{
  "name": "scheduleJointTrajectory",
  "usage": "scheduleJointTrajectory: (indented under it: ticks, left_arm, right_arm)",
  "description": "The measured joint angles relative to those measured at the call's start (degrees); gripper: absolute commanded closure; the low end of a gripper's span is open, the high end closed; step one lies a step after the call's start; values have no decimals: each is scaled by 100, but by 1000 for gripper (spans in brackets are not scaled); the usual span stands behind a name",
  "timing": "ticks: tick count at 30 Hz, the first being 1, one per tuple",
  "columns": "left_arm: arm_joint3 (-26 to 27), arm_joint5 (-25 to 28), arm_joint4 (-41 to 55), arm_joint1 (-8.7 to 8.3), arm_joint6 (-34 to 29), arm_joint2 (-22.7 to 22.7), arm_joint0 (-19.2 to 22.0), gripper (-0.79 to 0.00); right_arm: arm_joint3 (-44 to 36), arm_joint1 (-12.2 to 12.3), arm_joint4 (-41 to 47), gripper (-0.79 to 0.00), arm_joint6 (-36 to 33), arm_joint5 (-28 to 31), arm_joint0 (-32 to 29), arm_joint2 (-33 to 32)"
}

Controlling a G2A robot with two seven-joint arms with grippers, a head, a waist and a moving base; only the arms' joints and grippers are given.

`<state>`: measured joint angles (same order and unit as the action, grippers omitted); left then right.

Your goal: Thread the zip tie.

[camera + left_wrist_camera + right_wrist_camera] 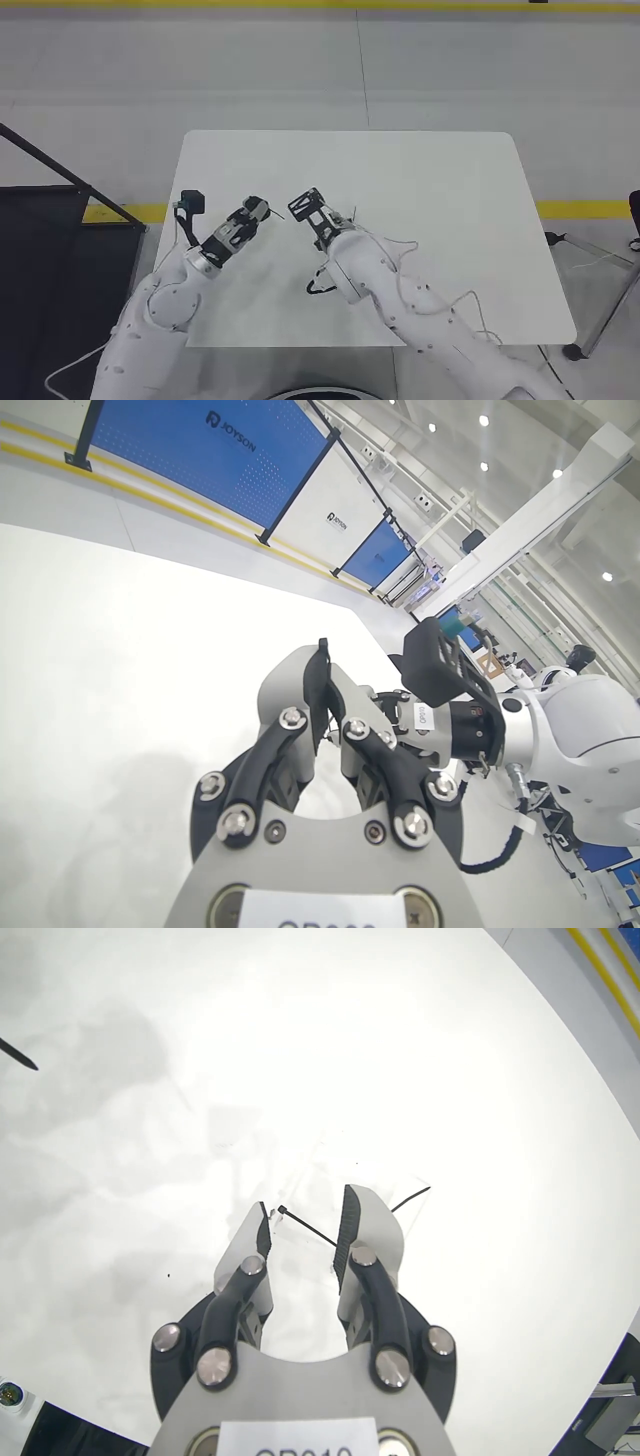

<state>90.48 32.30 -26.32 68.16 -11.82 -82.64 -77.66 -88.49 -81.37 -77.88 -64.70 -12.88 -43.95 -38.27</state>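
Observation:
A thin black zip tie point(306, 1226) lies on the white table point(450, 200), its small head pointing at one finger and its tail point(414, 1196) running out past the other. My right gripper point(305, 1198) hangs open just above it, fingers on either side and not touching it. My left gripper point(322, 657) is close beside the right arm's wrist point(450, 725), with its pads pressed shut. A short black strip point(276, 212) sticks out from the left gripper point(257, 209), and its pointed tip point(22, 1059) shows off to the side in the right wrist view.
The table is bare apart from faint marks, with wide free surface toward its far and right sides point(480, 260). A black fence panel point(40, 260) stands off the table's left edge. Yellow floor lines point(590, 209) run beyond the table.

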Motion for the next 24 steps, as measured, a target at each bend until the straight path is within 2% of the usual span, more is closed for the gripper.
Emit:
scheduleJointTrajectory:
  ticks: [5,13,17,24]
  left_arm:
    - [50,51,11,-10,23,-26,-35,0]
    - [151,-172,-80,-9,163,-46,-58,0]
    - [149,-183,-65,-9,178,-43,-51,0]
    - [142,-191,-50,-11,200,-35,-49,0]
  right_arm:
    - [325,-119,75,-314,-19,70,123,41]
    - [649,-271,106,-292,66,150,189,65]
    - [704,-315,77,-268,93,186,172,30]
    - [734,-381,-16,-172,81,219,128,-43]
